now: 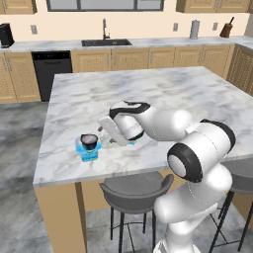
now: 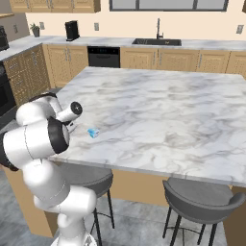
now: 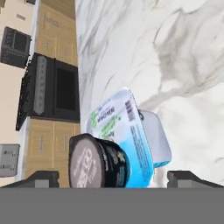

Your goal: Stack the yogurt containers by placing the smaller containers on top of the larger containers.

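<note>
Marble island counter (image 1: 197, 94) beneath gripper (image 3: 113, 179). Squarish blue tub (image 3: 131, 131) directly ahead of fingertips (image 3: 41, 177), near counter edge. Black cup (image 1: 89, 141) stacked on tub. Tiny blue cup (image 2: 93, 132) apart, beside wrist. Gripper spread wide, holding nothing.

Black cup (image 1: 89, 142) tops light-blue tub (image 1: 89, 152) (green-labelled); grey-veined white marble counter (image 1: 163, 94).

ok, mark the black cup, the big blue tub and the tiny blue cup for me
black cup (image 1: 89, 142): left base view, on its dark side wall.
big blue tub (image 3: 133, 135): hand view, on its labelled side.
tiny blue cup (image 2: 93, 132): right base view, on its visible side, on the counter.
</note>
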Available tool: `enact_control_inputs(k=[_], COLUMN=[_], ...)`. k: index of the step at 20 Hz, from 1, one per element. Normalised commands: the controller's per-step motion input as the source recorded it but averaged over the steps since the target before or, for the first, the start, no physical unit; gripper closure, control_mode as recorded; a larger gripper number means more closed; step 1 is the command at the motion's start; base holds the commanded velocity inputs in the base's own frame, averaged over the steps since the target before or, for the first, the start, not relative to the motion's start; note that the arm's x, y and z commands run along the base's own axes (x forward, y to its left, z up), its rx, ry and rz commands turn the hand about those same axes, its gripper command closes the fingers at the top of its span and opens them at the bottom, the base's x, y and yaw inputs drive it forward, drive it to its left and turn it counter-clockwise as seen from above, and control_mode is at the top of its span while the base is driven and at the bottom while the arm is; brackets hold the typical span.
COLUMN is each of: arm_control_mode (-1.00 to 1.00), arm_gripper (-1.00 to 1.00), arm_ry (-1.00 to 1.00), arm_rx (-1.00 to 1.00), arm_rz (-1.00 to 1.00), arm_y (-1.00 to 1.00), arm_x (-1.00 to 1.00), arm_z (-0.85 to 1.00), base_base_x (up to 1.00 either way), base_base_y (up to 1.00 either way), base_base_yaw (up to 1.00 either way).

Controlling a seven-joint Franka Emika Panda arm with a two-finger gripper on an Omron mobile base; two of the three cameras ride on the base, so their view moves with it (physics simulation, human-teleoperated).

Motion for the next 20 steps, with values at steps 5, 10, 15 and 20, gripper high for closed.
enact_control_inputs(k=[5,10,15,20], arm_control_mode=[-1.00,-1.00,-1.00,-1.00], arm_gripper=[-1.00,-1.00,-1.00,-1.00], arm_ry=[0.01,0.19,0.34,0.26], arm_rx=[0.00,-0.04,-0.10,-0.16], arm_rz=[-0.06,-0.02,-0.04,-0.03], arm_y=[-0.43,-0.25,-0.23,-0.29], arm_x=[-0.15,-0.10,-0.01,0.00], arm_z=[0.33,0.39,0.16,0.03], base_base_x=[0.00,0.00,0.00,0.00], base_base_y=[0.00,0.00,0.00,0.00], base_base_yaw=[0.00,0.00,0.00,0.00])
